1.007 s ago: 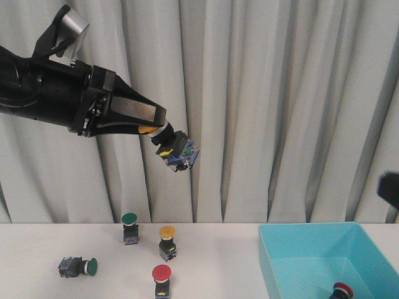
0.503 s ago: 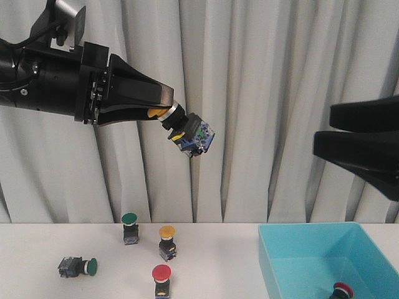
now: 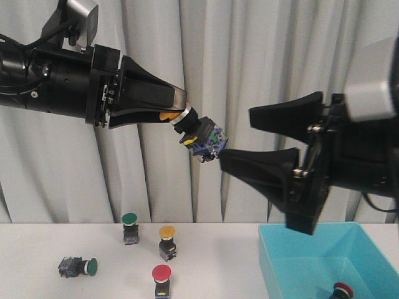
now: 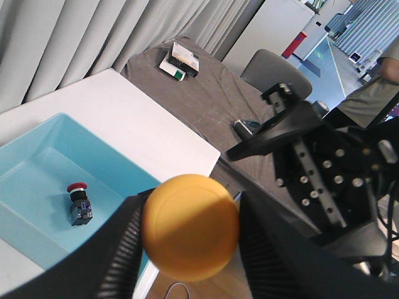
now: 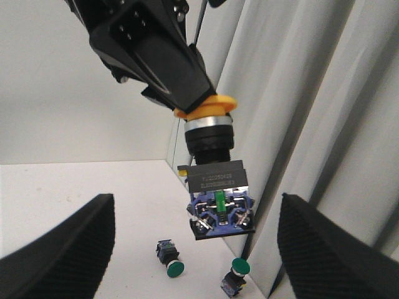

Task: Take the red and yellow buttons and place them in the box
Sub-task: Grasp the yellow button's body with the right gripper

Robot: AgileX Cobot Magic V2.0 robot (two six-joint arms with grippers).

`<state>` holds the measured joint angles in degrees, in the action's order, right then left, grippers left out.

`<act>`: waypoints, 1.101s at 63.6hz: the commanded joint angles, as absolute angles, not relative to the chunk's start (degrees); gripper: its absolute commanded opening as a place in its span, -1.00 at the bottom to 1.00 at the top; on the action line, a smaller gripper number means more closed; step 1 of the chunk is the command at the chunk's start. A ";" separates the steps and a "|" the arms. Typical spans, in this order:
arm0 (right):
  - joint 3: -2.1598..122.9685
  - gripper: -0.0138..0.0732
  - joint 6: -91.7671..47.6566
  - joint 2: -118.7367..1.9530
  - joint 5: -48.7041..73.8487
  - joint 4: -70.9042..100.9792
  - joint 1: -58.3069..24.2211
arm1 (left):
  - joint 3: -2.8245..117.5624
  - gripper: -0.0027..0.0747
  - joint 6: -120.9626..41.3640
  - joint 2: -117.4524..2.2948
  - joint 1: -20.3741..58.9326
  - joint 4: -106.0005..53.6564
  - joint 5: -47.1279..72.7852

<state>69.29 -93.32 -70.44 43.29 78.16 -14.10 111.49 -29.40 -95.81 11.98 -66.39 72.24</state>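
yellow button (image 3: 198,132) hangs high above the desk (image 3: 218,261), its cap pinched in the left pincer (image 3: 179,114) and its grey body pointing out toward the right arm. a second ago that arm was only just coming into view; now the right pincer (image 3: 240,135) has swung in with its jaws spread wide, one above and one below the button's body, not touching it. this looks like a mid-air handover, so the button can reach the box (image 3: 293,265), which lies on the right side of the desk, below the right arm. a red button (image 3: 340,291) already lies in the box. on the desk a second yellow button (image 3: 167,242) and a second red button (image 3: 161,278) wait among two green-capped switches (image 3: 129,227).
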 commanded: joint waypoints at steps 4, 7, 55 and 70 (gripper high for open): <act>71.12 0.55 -94.94 -71.47 38.06 80.60 -17.00 | 113.12 -0.83 -29.45 -93.27 12.26 -71.11 71.57; 71.12 0.55 -95.64 -71.95 36.20 80.60 -17.62 | 113.12 -0.83 -29.45 -93.27 12.26 -71.11 71.57; 77.61 0.53 -92.38 -78.93 38.79 77.59 -17.97 | 113.12 -0.83 -29.45 -93.27 12.26 -71.11 71.57; 77.78 0.53 -92.81 -78.94 38.75 77.65 -17.97 | 113.12 -0.83 -29.45 -93.27 12.26 -71.11 71.57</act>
